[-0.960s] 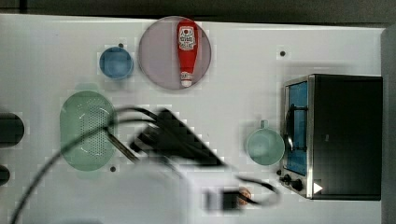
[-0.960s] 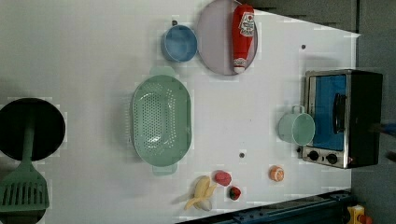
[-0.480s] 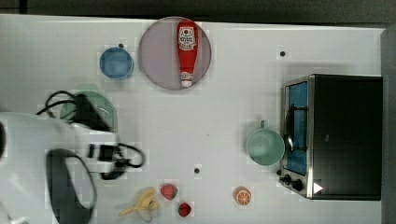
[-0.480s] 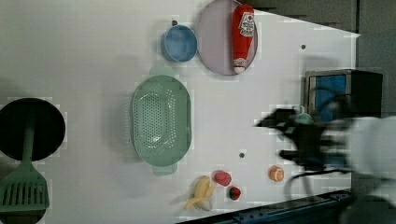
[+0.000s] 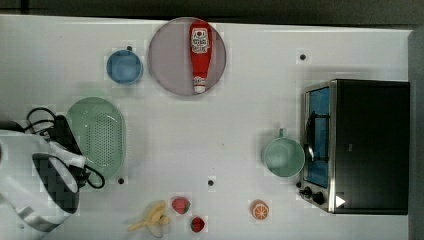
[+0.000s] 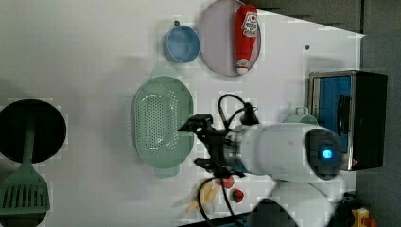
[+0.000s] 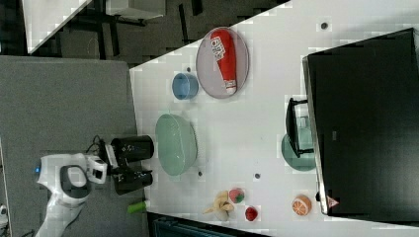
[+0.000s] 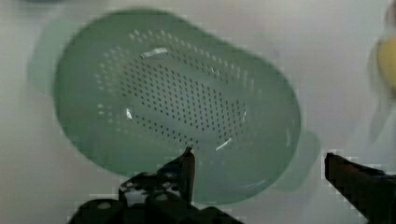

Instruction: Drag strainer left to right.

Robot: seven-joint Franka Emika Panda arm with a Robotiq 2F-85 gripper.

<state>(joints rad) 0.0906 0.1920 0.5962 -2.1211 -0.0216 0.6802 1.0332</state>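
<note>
Strainer [image 5: 97, 137] lies empty — long axis twelve to six in the top view; ketchup bottle [image 5: 200, 52] on plate [image 5: 167, 60]. Gripper [image 8: 259, 158] spread wide above it.

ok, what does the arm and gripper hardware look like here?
White rounded arm with a black joint cap carrying a lit blue dot. Black gripper with slim black fingers. Black cables loop off the wrist.
</note>
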